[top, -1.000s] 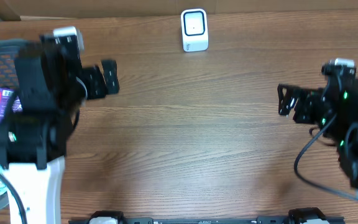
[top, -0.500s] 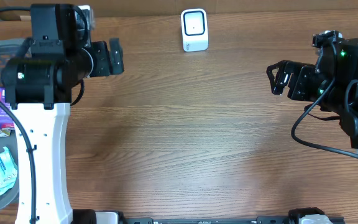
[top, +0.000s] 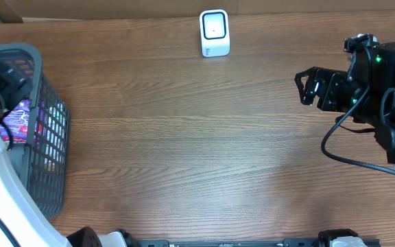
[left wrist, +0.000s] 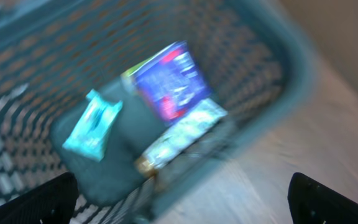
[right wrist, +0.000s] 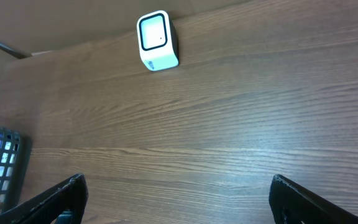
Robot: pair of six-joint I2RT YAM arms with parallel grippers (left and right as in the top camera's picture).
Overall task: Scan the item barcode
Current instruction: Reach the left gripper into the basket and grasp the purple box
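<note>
Our left tool (left wrist: 188, 198) has swung off the tabletop (top: 184, 151) and now hangs over the basket (top: 52, 158) at 9 o'clock. Its fingers are spread wide with nothing between them. We think this means we are about to pick a thing to scan, but nothing is picked yet. The view is blurry. In the basket we see a purple packet (left wrist: 169, 81), a teal packet (left wrist: 92, 124) at its 8 o'clock, and a shiny packet (left wrist: 182, 134) just under it. Our right tool (top: 306, 87) waits at 3 o'clock, spread wide and empty too. The scanner (top: 214, 32) stands at 12 o'clock, well apart from the basket.
</note>
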